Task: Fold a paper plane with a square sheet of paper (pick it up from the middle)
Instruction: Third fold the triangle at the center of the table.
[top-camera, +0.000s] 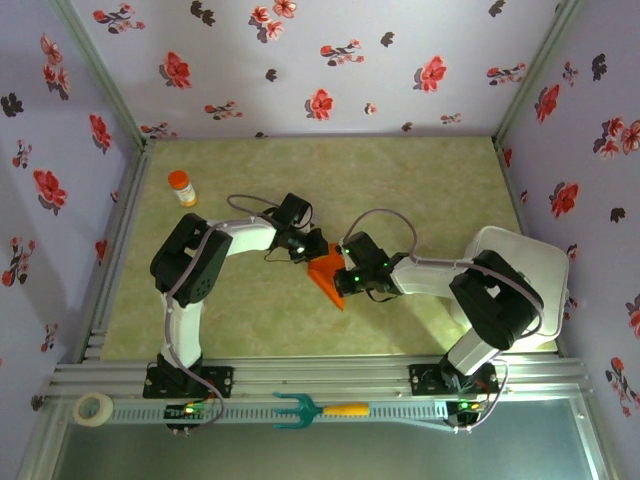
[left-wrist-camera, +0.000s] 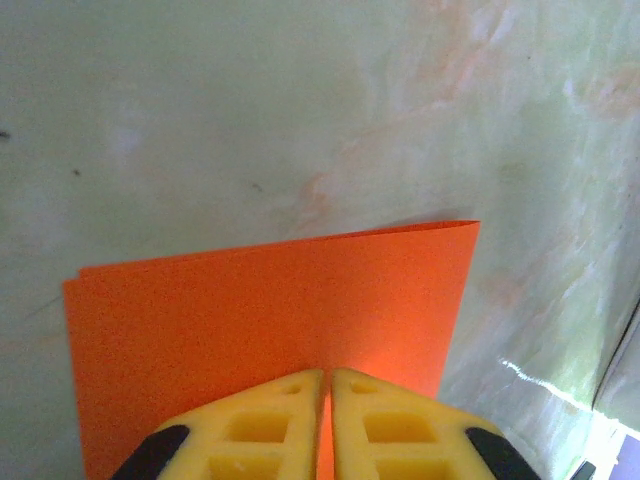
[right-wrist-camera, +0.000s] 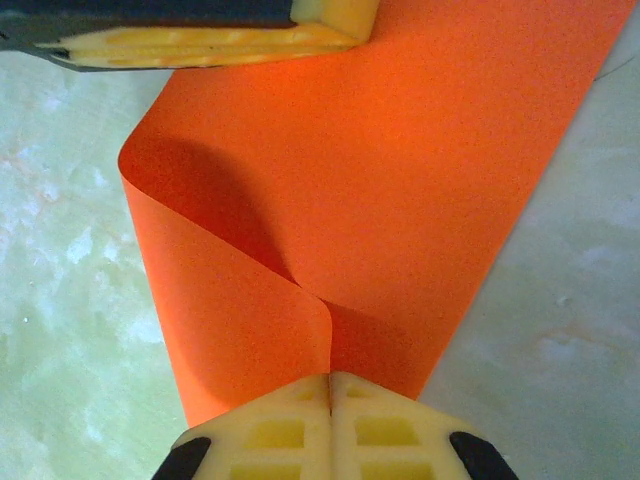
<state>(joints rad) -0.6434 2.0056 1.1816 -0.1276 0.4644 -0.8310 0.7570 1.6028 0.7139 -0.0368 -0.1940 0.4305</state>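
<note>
Presently we are advising aligned edges, left gripper and right gripper both pinching the thin orange-red paper square.

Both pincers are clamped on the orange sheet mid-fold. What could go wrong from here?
1. The right pincer grips the sheet right where it puckers; flattening it from here could set a crooked crease.
2. The fold is a loose curve, not creased, so the layers could shift out of line.
3. The left pincer holds the same sheet; if the arms pull apart, it might tear or slip free.
</note>
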